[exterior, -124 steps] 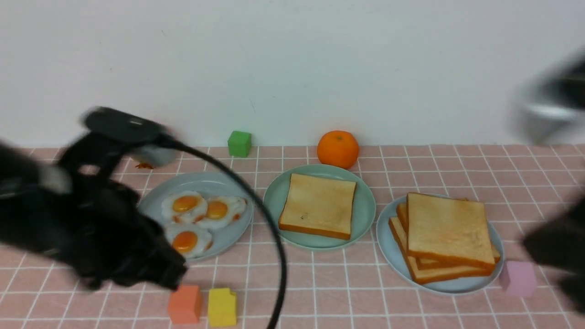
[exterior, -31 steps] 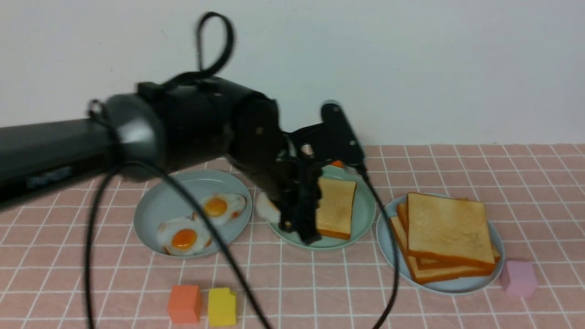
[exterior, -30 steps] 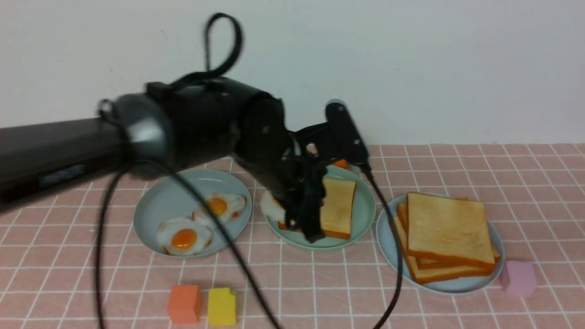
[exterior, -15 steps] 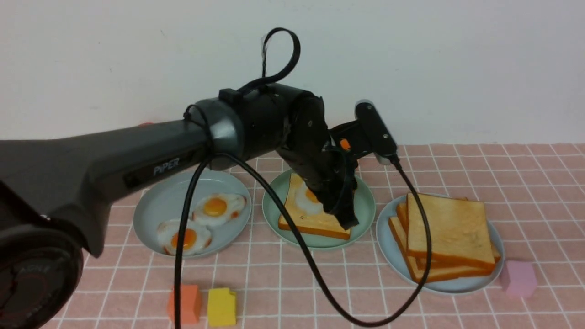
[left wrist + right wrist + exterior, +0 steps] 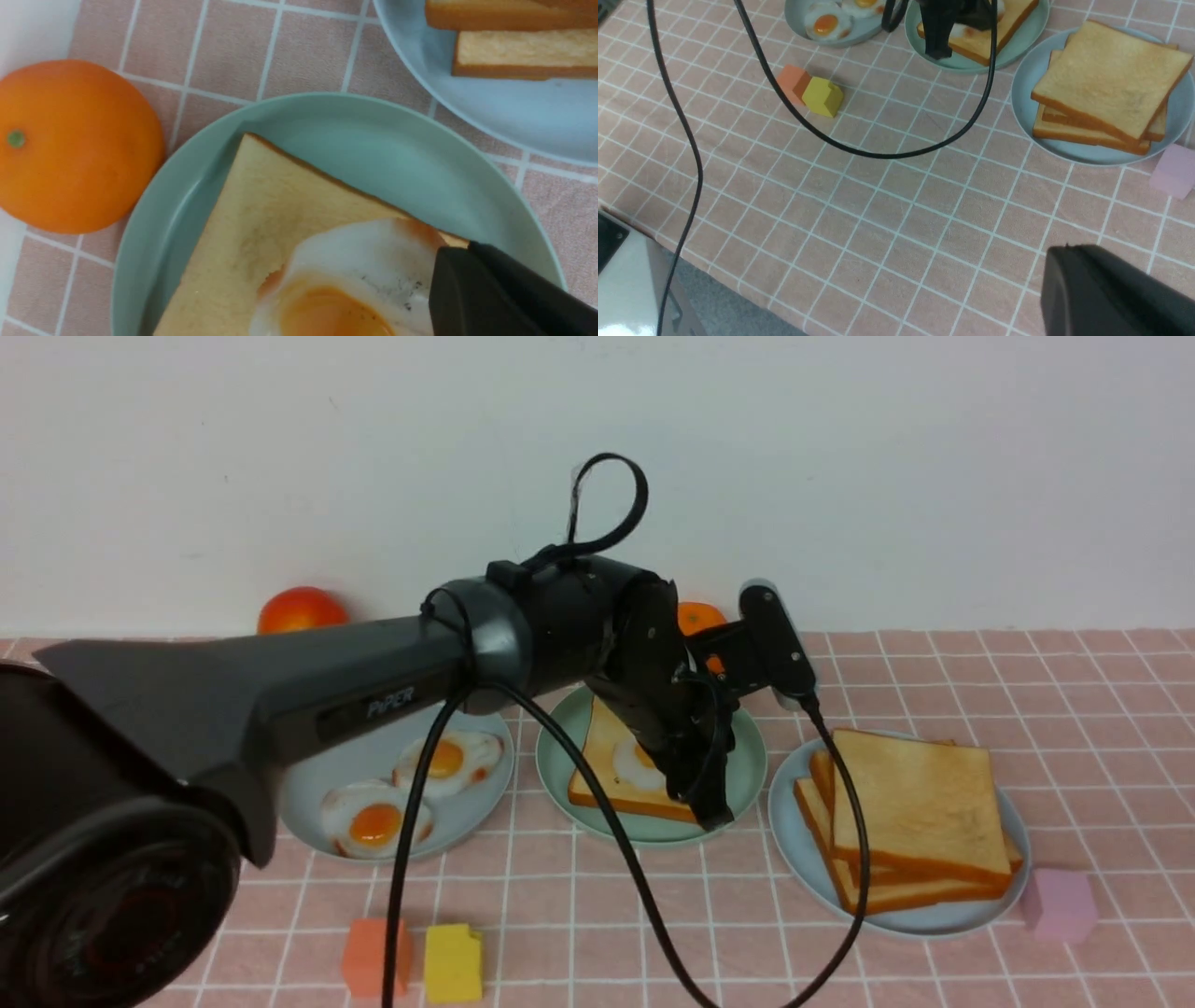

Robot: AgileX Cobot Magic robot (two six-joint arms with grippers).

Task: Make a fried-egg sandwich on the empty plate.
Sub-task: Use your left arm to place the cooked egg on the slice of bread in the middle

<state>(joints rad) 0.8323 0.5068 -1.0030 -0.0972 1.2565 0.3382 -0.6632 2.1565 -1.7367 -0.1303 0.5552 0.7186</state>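
Fried egg (image 5: 633, 763) now lies on the toast slice (image 5: 600, 747), in from the left rim of the mint-green plate (image 5: 558, 775) where it hung earlier.
I see the left jaws together, tip over the egg's right edge; whether they pinch it I cannot tell. An orange (image 5: 74, 144) sits just beside the plate's far rim. Pale plates flank it across narrow gaps: the egg plate (image 5: 478, 803) on the left, the toast stack (image 5: 915, 803) on the right. Nearer me the pink checked cloth (image 5: 887, 224) on the counter lies open, crossed by a cable loop (image 5: 896, 154), with an orange block (image 5: 373, 957) and a yellow block (image 5: 453, 961) side by side. White wall behind. Of the right jaws only a dark part shows; I cannot tell their state.
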